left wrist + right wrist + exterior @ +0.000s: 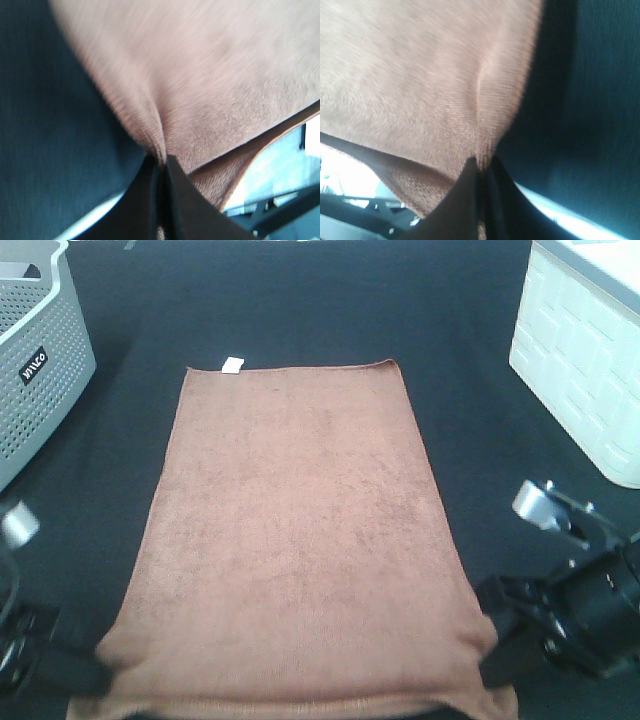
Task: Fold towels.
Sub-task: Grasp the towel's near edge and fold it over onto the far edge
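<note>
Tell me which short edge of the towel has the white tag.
The far edge of the towel: the tag sits near its left corner. The near edge, pinched at its corners by the left gripper and right gripper, shows none.

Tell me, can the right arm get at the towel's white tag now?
Probably not yet. The right gripper is shut on a near corner of the towel, while the white tag sits on the far hem, toward the left. Nothing lies on the cloth between, but it would have to let go first.

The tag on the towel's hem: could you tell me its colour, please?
White tag, clearest in exterior high view.
</note>
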You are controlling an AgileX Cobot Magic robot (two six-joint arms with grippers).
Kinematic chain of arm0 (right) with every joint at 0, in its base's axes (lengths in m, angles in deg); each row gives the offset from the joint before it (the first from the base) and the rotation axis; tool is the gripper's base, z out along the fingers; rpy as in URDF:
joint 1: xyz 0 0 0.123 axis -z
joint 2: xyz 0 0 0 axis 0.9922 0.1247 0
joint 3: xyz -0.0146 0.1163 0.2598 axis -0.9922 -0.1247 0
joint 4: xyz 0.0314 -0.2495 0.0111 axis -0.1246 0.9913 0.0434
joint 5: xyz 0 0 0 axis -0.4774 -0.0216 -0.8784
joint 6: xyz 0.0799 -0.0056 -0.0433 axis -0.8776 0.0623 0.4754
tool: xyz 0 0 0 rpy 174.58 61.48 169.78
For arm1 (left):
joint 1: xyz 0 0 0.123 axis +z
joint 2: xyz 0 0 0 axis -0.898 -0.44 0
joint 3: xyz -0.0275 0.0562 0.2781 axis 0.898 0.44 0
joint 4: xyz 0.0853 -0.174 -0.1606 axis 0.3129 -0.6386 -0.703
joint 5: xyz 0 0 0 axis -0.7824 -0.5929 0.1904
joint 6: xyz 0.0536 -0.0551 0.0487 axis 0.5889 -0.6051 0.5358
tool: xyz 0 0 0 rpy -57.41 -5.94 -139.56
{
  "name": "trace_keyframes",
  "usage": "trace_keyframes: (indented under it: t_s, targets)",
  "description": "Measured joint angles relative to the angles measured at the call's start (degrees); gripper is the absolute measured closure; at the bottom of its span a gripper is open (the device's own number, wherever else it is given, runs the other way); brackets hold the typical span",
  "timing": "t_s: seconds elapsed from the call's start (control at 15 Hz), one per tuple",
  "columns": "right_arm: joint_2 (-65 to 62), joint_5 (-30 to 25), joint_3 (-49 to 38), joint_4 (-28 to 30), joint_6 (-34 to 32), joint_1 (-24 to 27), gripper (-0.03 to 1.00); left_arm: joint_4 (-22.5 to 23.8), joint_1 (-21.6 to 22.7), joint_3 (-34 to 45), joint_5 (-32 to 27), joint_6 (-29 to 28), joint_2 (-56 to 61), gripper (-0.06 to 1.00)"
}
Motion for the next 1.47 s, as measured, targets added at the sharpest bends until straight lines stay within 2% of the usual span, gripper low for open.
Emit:
trace_keyframes:
  t_s: [0.2, 0.47, 0.73, 0.93, 1.13, 1.4, 1.47]
  targets:
    - [1.49, 0.17, 8.88, 1.55, -0.4, 0.0, 0.97, 0.92, 0.0, -8.08, 1.38, -2.41, -0.17, 0.94]
    - [11.52, -2.75, 28.48, 8.48, -4.98, 0.0, 0.97, 3.38, 0.0, -22.06, 2.23, -4.76, -7.51, 0.94]
    - [25.67, -6.53, 53.23, 15.18, -10.77, 0.0, 0.97, 6.76, 0.0, -40.22, 7.39, -5.1, -21.14, 0.94]
    - [36.73, -9.74, 71.39, 19.37, -15.36, 0.0, 0.97, 9.22, 0.0, -54.95, 8.82, -5.44, -30.37, 0.94]
    - [48.47, -13.46, 91.33, 25.84, -20.34, 0.17, 0.97, 11.29, 0.8, -69.9, 8.94, -8.19, -39.13, 0.94]
    - [62.22, -13.87, 114.53, 26.99, -22.23, 2.98, 0.97, 12.03, 3.27, -87.2, 11.23, -9.05, -51.51, 0.94]
    - [64.11, -12.49, 116.37, 27.1, -22.06, 3.15, 0.97, 12.03, 3.27, -89.61, 12.15, -9.05, -54.14, 0.94]
